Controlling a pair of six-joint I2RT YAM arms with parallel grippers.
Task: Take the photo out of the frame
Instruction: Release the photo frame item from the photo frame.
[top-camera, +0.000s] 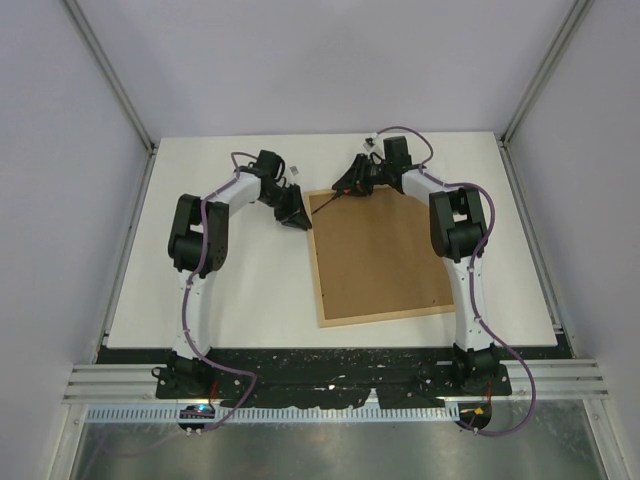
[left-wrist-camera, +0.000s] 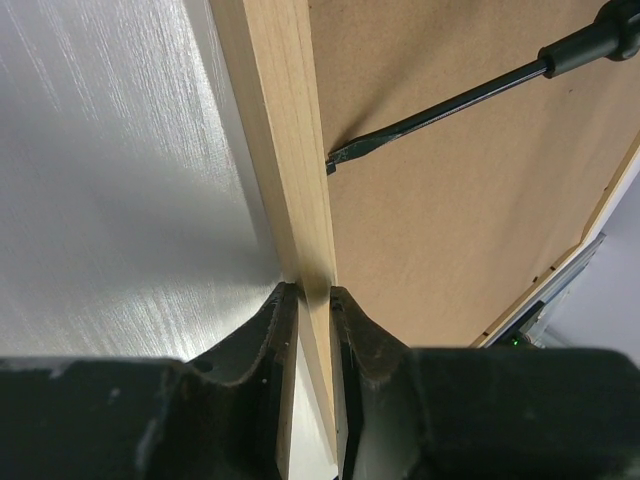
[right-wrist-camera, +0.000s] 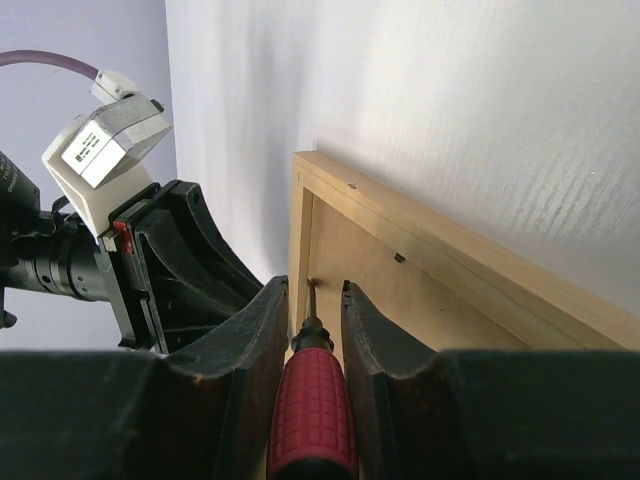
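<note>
Left gripper pinches the frame by its left rail, a finger on each side. Right gripper clenches a red-handled screwdriver, blade tip at that rail's inner edge. Frame lies on the table, brown back up, between the arms; photo hidden.

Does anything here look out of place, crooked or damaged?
Only the frame: it lies back side up and slightly rotated against the edges of the table. No damage or spill shows.
</note>
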